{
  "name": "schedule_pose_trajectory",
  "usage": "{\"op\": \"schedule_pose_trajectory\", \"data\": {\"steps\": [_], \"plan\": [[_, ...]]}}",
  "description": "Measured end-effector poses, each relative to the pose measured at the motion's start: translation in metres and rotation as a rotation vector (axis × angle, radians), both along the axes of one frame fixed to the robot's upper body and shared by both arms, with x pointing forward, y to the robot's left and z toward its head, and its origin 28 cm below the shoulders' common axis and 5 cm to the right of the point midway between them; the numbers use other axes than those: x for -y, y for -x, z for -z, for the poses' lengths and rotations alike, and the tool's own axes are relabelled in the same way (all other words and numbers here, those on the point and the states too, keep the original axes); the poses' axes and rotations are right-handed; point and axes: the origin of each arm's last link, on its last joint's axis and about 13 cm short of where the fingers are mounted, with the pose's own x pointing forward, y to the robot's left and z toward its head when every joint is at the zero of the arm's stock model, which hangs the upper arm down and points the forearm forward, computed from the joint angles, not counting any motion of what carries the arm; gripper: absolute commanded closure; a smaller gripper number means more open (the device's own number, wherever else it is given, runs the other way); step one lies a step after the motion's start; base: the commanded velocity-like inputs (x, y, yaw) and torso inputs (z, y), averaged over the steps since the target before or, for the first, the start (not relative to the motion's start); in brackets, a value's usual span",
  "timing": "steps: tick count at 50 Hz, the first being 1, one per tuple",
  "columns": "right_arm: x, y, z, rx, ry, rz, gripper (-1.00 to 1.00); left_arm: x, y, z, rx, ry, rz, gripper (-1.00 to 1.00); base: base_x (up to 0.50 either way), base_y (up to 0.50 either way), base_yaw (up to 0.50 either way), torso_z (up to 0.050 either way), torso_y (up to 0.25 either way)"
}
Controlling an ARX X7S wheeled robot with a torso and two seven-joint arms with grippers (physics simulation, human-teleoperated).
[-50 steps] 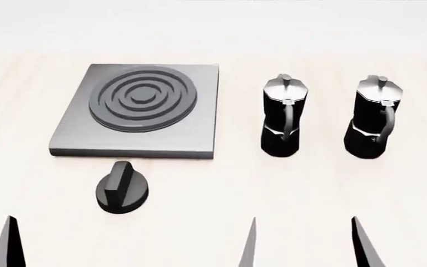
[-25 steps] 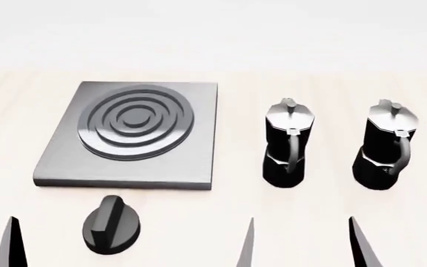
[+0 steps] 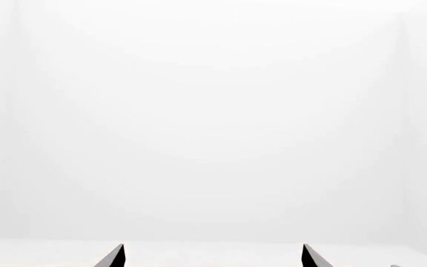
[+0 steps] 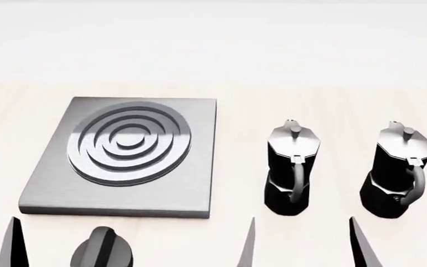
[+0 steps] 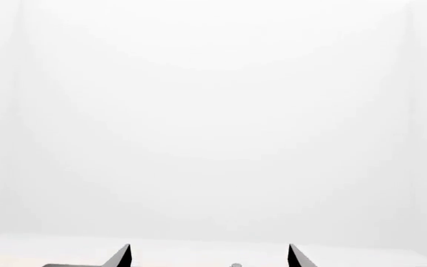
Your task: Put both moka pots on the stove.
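On the pale, faintly wood-grained tabletop (image 4: 228,92) the stove (image 4: 191,183) lies flat toward the left: a square plate of brushed grey metal with a thin front edge, and raised concentric rings forming a round burner that catches a soft sheen. To its right, well clear of it, stand the two moka pots, both upright on the bare tabletop. The nearer moka pot (image 4: 292,169) and the far-right moka pot (image 4: 400,172) are alike: faceted, waisted bodies in glossy black, silvery lids with a small knob on top, and a curved dark handle facing the camera. A low black dial knob (image 4: 102,255) with a raised ridge sits just in front of the stove's near edge, cut off by the bottom of the head view. Only that view shows these things laid out; the wrist cameras look mostly at blank white background. In the left wrist view the left gripper (image 3: 213,257) appears as two dark pointed tips set wide apart with nothing between them, so its jaws are spread; the right gripper (image 5: 209,257) looks the same in its own view, jaws spread and empty. A tiny silvery speck between the right tips may be a pot's lid knob, though it is too small to be sure.
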Motion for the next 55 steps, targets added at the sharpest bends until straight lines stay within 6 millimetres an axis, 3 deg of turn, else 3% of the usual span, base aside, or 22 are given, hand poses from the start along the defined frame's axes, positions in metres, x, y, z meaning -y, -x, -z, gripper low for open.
{"op": "schedule_pose_trajectory", "data": {"steps": [8, 42, 55], "plan": [[0.0005, -0.0002, 0.0005, -0.001, -0.012, -0.004, -1.00, 0.0001, -0.0003, 0.0004, -0.001, -0.001, -0.001, -1.00, 0.00, 0.01, 0.00, 0.000, 0.000], [0.0008, -0.0008, 0.0020, -0.004, -0.019, -0.009, -1.00, 0.0004, -0.0009, 0.0016, -0.003, -0.003, -0.002, -1.00, 0.00, 0.28, 0.00, 0.000, 0.000], [0.0003, -0.0027, 0.0021, -0.023, 0.002, 0.004, -1.00, 0.0004, -0.0015, 0.0026, -0.005, -0.007, -0.004, -1.00, 0.00, 0.02, 0.00, 0.000, 0.000]]}}
